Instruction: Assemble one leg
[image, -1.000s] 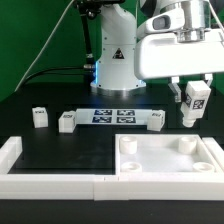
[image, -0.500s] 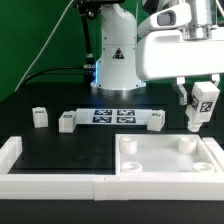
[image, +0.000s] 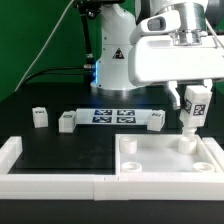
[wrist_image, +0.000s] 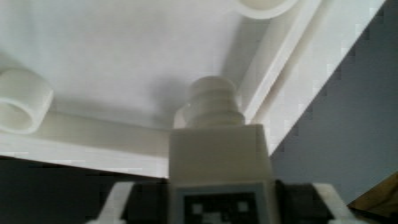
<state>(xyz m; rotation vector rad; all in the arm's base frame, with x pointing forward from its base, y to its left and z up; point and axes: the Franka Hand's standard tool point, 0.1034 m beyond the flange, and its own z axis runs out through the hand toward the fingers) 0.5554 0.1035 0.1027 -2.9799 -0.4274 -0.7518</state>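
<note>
My gripper (image: 194, 92) is shut on a leg (image: 191, 112), a small white block with a black-and-white tag. I hold it tilted above the far right corner of the large white square part (image: 165, 160), its lower end just over the corner hole (image: 186, 145). In the wrist view the leg (wrist_image: 215, 140) runs from between my fingers (wrist_image: 125, 200) down toward the white part (wrist_image: 125, 60); its tip hides the hole. Three more legs stand on the table: one at the far left (image: 39, 117), one (image: 66, 121) and one (image: 157, 120) at the ends of the marker board (image: 112, 116).
A white raised frame (image: 50, 180) runs along the table's near side, at the exterior view's left of the square part. The robot base (image: 115, 60) stands behind the marker board. Other round holes show on the square part (wrist_image: 18, 100).
My gripper with the leg has moved a little, bringing the leg's lower end closer to the square part's far right corner hole.
</note>
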